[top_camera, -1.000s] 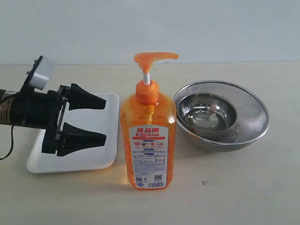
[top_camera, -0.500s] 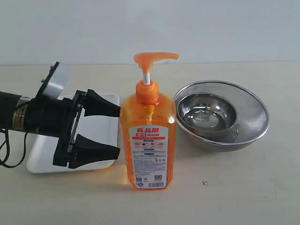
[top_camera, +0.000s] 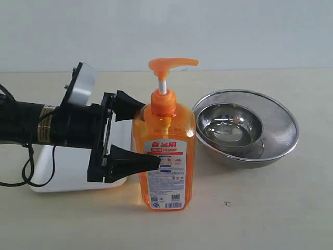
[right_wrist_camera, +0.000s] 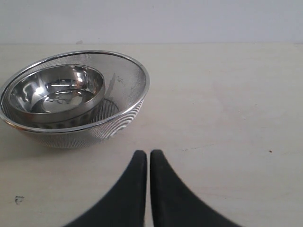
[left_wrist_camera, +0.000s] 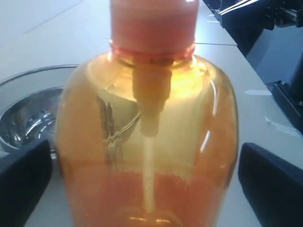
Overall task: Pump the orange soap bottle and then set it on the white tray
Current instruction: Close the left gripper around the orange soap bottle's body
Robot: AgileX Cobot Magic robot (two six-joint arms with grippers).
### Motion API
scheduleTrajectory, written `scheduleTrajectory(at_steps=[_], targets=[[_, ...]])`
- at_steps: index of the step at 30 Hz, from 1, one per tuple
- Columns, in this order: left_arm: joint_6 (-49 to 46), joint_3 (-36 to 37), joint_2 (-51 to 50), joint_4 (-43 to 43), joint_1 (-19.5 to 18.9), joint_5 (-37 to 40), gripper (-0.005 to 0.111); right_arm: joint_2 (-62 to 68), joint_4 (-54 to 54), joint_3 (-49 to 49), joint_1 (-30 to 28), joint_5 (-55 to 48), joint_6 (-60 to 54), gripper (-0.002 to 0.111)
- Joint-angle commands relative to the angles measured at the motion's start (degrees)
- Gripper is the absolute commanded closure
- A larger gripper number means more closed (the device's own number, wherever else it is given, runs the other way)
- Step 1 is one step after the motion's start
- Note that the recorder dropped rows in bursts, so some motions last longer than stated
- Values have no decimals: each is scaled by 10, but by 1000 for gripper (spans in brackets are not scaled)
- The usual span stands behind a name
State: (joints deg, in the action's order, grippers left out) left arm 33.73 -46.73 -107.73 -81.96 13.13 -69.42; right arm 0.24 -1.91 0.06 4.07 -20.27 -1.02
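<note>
Orange soap bottle (top_camera: pixel 164 156): stands upright on the table (top_camera: pixel 270 208), between the white tray (top_camera: pixel 62 179) and the steel mesh bowl (top_camera: pixel 278 133), just beside the tray's edge and not on it.
Pump head (top_camera: pixel 171 65): raised, with the white stem showing below it and the spout pointing toward the bowl side.
Left gripper (top_camera: pixel 152 133): spread wide, level with the bottle's shoulder and label. One finger (left_wrist_camera: pixel 23 182) is on each side of the body, and the left wrist view shows a gap between each finger and the plastic.
Right gripper (right_wrist_camera: pixel 148 155): closed to a thin slit and empty, low over bare table near the mesh bowl.
Mesh bowl: holds a smaller polished steel bowl (top_camera: pixel 229 125).
White tray: largely hidden under the left arm.
</note>
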Motion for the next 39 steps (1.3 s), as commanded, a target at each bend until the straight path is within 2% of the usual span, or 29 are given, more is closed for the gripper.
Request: scheduleTrajectory(at_steps=[1, 9, 20, 28, 39], targets=[[-10, 3, -3, 9, 3, -5, -2, -2, 2, -1, -1, 3, -2, 108], [-35, 3, -53, 34, 7, -5, -2, -2, 2, -1, -1, 3, -2, 108], [-101, 0, -63, 63, 48, -5, -2, -2, 2, -1, -1, 3, -2, 108], [-143, 0, -103, 104, 49, -5, -2, -2, 2, -1, -1, 7, -2, 108], [-183, 0, -109, 145, 49, -5, -2, -2, 2, -1, -1, 7, -2, 108]])
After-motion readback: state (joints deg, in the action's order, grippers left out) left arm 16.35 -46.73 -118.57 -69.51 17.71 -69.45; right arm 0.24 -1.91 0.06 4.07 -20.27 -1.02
